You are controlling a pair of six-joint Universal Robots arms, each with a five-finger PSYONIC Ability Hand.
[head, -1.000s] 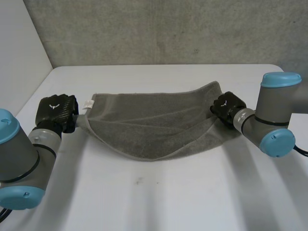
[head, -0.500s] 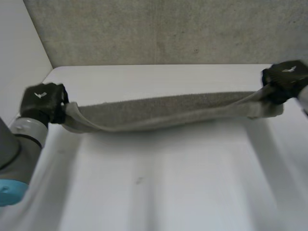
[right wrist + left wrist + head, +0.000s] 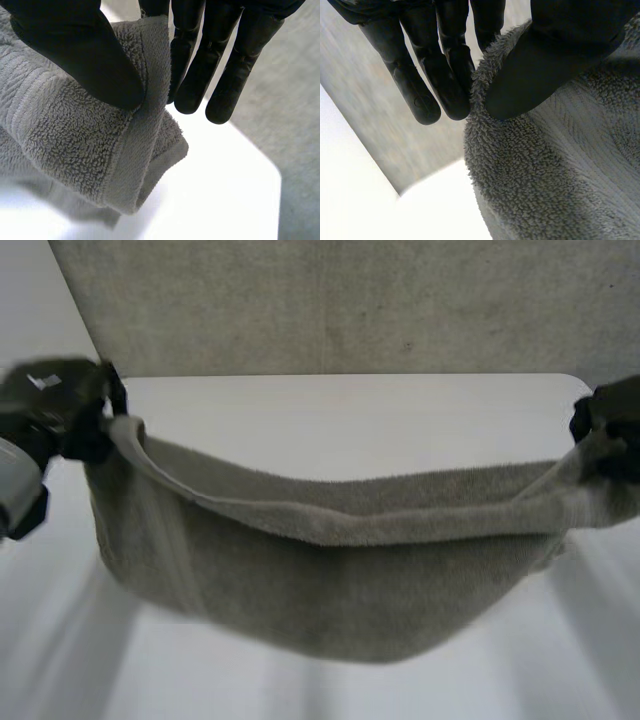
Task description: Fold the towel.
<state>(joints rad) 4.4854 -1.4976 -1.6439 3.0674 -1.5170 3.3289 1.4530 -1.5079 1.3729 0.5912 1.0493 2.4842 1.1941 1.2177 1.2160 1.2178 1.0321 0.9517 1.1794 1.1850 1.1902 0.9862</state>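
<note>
Sagging towel (image 3: 330, 590) hangs over white table (image 3: 350, 410) before grey wall (image 3: 350, 300).

The left hand (image 3: 55, 415) and right hand (image 3: 615, 405) are matte black with smooth, rounded fingers (image 3: 420, 85).

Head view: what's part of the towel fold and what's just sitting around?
Part of the job:
grey terry towel, slung between the hands
left hand, pinching one end
right hand, pinching the other end

Just there:
white table
grey back wall
</note>
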